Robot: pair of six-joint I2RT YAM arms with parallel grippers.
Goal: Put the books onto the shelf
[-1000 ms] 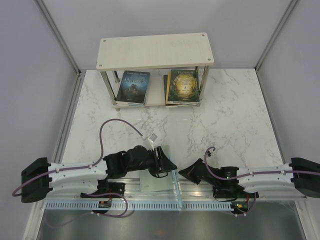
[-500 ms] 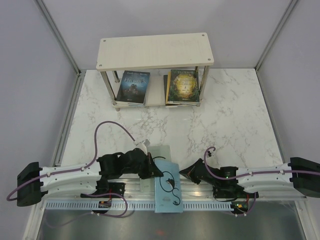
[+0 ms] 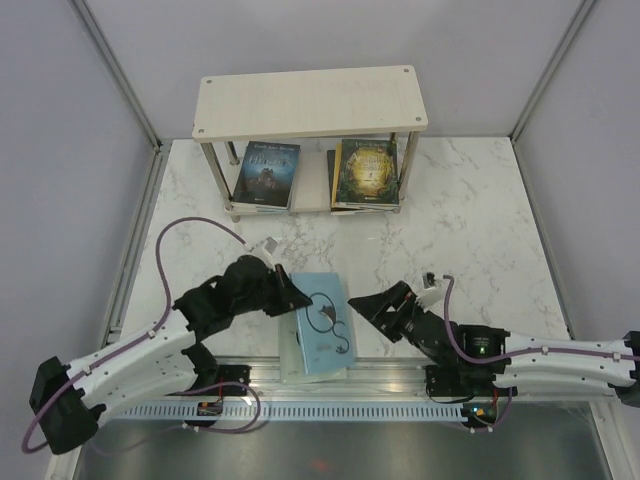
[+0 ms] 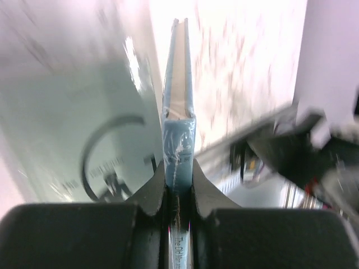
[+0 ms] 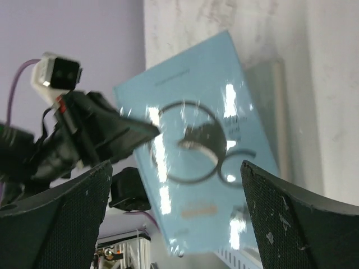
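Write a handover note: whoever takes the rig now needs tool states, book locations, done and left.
Left tool: shut on the edge of the blue cat book.
Right tool: open, beside that book, holding nothing.
Done: the shelf has a dark blue book and a green-topped stack on its lower tier.
To do: shelve the blue cat book, then the pale book lying under it.

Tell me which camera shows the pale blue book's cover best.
Right wrist view: the pale blue book looks large there, cover drawing clear. The top view shows it whole but small; the left wrist sees only its edge.
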